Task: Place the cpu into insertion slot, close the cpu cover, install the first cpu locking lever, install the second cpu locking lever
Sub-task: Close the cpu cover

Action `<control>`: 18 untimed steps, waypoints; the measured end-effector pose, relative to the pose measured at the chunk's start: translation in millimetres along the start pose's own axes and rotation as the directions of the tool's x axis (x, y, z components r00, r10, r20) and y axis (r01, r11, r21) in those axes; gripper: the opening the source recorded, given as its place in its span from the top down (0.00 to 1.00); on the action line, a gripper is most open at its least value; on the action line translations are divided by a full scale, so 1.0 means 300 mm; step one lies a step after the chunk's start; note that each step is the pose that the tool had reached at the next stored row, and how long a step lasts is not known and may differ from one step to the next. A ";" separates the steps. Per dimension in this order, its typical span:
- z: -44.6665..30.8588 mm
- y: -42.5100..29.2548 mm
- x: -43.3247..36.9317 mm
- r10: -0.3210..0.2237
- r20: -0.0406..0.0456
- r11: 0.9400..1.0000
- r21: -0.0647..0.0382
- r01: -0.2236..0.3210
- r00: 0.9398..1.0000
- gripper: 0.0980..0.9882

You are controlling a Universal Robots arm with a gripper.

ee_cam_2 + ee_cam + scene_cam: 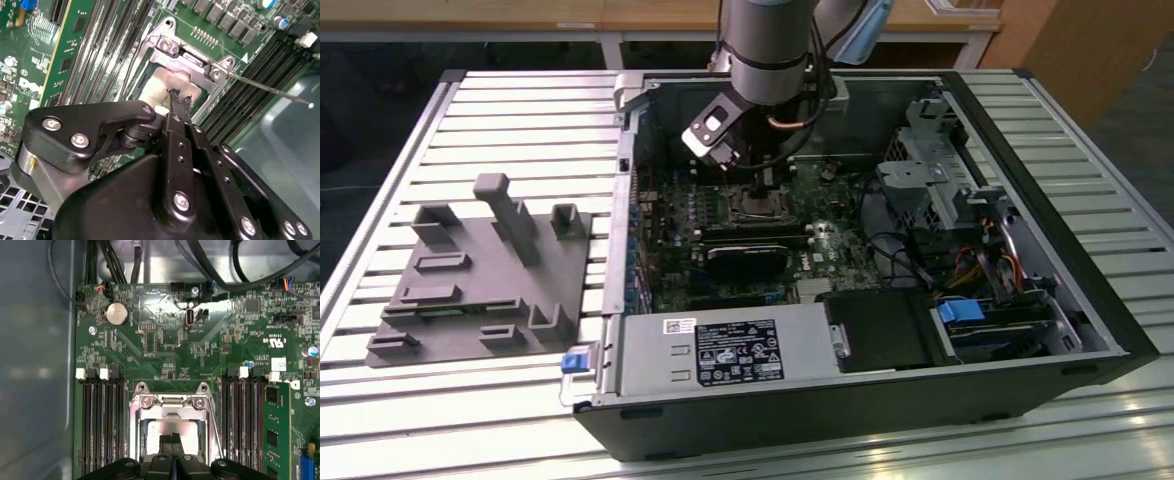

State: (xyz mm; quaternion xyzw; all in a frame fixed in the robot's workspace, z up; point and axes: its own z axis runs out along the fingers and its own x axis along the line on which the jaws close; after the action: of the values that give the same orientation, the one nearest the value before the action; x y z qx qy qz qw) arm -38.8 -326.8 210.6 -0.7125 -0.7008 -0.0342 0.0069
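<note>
My gripper [766, 187] reaches down into the open computer case over the insertion slot [754, 207]. The cpu [161, 86] lies in the slot, its dull silver top [167, 427] showing through the cover's window. Around it the silver cpu cover [186, 59] lies flat, also seen as the cpu cover [170, 402] in the first wrist view. The black fingertips [176, 98] are pressed together with nothing between them, right over the cpu's top, and the gripper [172, 441] is shut. One thin locking lever [270, 90] sticks out from the socket's corner; the lever [214, 432] runs along the socket's side.
Long black memory slots [100, 420] flank the socket on both sides. A green card [277, 430] stands beside one bank. The silver power supply [720, 352] fills the case's near end and drive cages [947, 175] line the exterior view's right. A grey fixture block [480, 270] sits on the table.
</note>
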 end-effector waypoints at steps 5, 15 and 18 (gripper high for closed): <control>0.004 -0.029 0.000 0.000 0.000 1.000 0.000 0.000 1.000 0.99; 0.033 -0.062 0.010 0.000 0.000 1.000 0.000 0.000 1.000 0.99; 0.035 -0.062 0.012 0.000 0.000 1.000 0.000 0.000 1.000 0.99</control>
State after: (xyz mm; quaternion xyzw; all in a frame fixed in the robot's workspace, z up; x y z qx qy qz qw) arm -56.8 -322.3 199.6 -0.7124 -0.7009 -0.0342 0.0069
